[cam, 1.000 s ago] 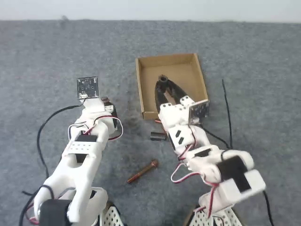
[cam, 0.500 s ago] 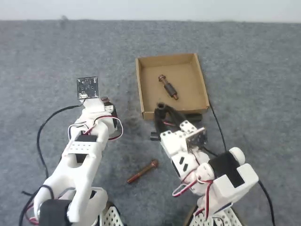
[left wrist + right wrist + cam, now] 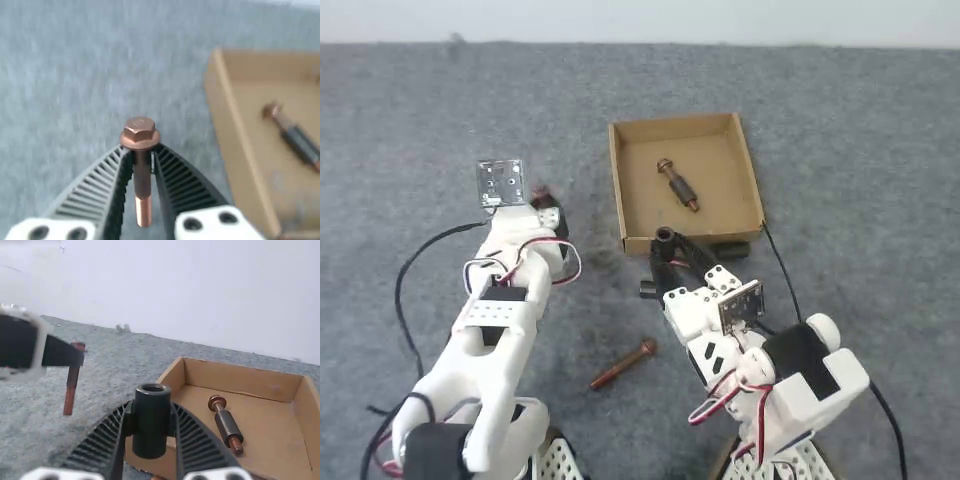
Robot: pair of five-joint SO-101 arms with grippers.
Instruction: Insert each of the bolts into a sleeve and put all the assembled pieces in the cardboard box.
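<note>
Left end effector: closed on a copper bolt. The jaws clamp the shank just under the hex head, and the threaded end points back toward the wrist. In the high view it sits over the grey bench, left of the cardboard box and apart from it. The right wrist view shows that bolt roughly vertical, head up.

Second bolt: loose on the bench between the two arms. It lies flat at a slant, with its head toward the right arm.

Loose sleeve: black, lying on the bench just off the box's near left corner. It is close beside the right arm's wrist and partly hidden by it.

Right end effector: closed on a black sleeve. The sleeve is held upright between the ribbed jaws, open bore on top. In the high view it is just outside the box's near wall, by the near left corner, not over the box floor.

Cardboard box: open top, on the bench right of centre. One assembled piece, a bolt through a dark sleeve, lies flat on the box floor. It is slanted and toward the middle, with the bolt head toward the far wall.
</note>
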